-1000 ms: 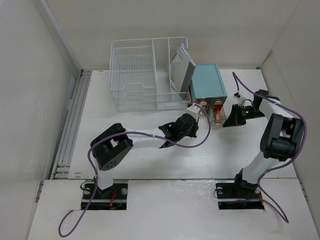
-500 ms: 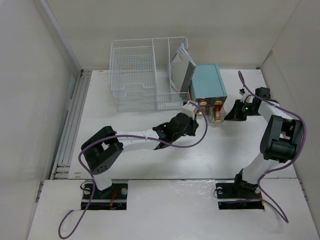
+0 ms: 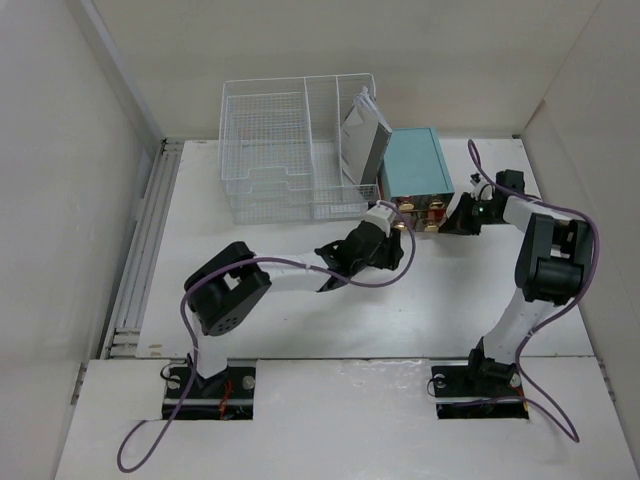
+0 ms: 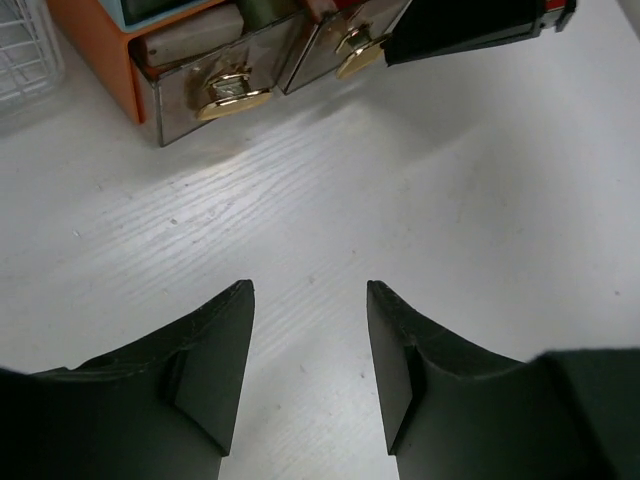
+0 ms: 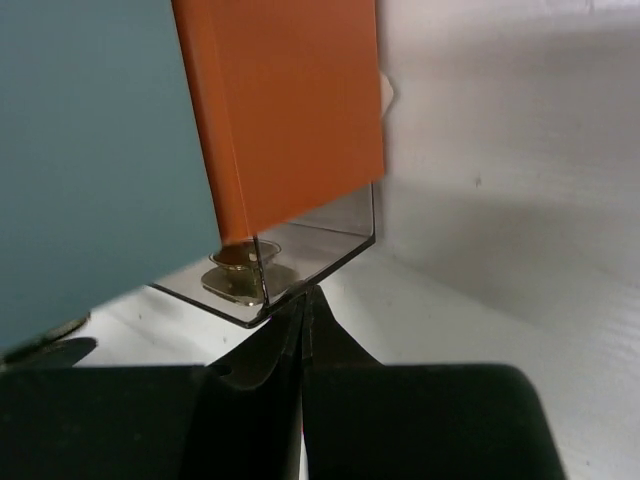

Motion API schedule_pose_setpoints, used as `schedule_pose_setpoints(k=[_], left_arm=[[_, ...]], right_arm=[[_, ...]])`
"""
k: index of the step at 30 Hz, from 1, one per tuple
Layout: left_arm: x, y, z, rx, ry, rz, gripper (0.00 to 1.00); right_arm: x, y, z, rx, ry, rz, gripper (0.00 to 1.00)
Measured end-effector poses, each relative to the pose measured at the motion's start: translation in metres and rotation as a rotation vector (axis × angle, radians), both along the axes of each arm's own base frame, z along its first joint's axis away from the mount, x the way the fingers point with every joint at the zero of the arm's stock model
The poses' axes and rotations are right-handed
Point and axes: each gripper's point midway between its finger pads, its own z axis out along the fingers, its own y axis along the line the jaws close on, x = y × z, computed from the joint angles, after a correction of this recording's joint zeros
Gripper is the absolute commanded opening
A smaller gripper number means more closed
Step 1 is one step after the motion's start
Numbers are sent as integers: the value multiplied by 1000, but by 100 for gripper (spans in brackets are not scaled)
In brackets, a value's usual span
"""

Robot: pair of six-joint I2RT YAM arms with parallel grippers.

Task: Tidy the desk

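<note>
The desk (image 3: 430, 300) is the wide matte white surface that runs in the top view from the arm bases to the back wall. At its 12 o'clock a white wire basket (image 3: 285, 150) stands by the far edge, with a grey booklet (image 3: 362, 138) leaning in the compartment at the basket's 3 o'clock end; just beside the basket, at about 1 o'clock on the desk, sits the teal drawer box (image 3: 415, 162), its drawers pulled out toward 6 o'clock. The left tool (image 4: 310, 290) hovers over bare desk in front of the box, its fingers parted by a wide gap and holding nothing; in its wrist view one smoky clear drawer (image 4: 190, 55) lies at 10 o'clock with a gold handle (image 4: 232, 92) on its face; the second drawer (image 4: 330, 40) lies at 12 o'clock, touching the first. The right tool (image 5: 303, 310) reaches in from the 3 o'clock side of the box, its fingers pressed together with only a thin seam between them and nothing gripped; its tip sits at the lower corner of the second drawer's clear front; whether it touches cannot be told; the box's orange side panel (image 5: 290, 110) rises at 12 o'clock above that corner.
</note>
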Motion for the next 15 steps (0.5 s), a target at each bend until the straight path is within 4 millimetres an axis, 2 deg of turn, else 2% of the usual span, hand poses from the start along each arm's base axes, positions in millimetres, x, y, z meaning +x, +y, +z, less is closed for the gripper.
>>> schedule_pose_setpoints(k=[6, 11, 15], left_arm=[[27, -11, -28, 40, 35, 34, 44], [50, -30, -34, 44, 32, 57, 44], [68, -31, -36, 55, 25, 102, 46]], right_arm=[[20, 3, 3, 3, -30, -26, 0], [32, 4, 6, 16, -51, -50, 0], [34, 4, 5, 29, -42, -71, 0]])
